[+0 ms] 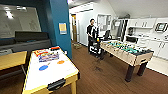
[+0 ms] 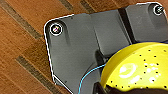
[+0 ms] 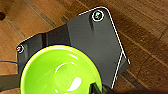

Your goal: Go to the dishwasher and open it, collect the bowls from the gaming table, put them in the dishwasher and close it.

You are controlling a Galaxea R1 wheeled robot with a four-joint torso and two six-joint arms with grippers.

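The gaming table [image 1: 51,76], with a glossy white top and a yellow rim, stands at the near left in the head view. A blue mark [image 1: 43,67] and an orange mark show on it. In the left wrist view my left gripper [image 2: 101,83] is shut on the rim of a yellow bowl [image 2: 140,67], carried above the wooden floor. In the right wrist view my right gripper [image 3: 97,88] is shut on the rim of a bright green bowl [image 3: 58,72], also over the floor. I cannot make out the dishwasher among the kitchen units [image 1: 150,43] at the far right.
A table-football table [image 1: 126,50] stands to the right of centre. A person with a control rig [image 1: 92,33] is behind it. A blue wall corner [image 1: 60,25] rises beyond the gaming table. Colourful boxes [image 1: 46,55] lie on its far end, and a wooden table [image 1: 11,60] is at far left.
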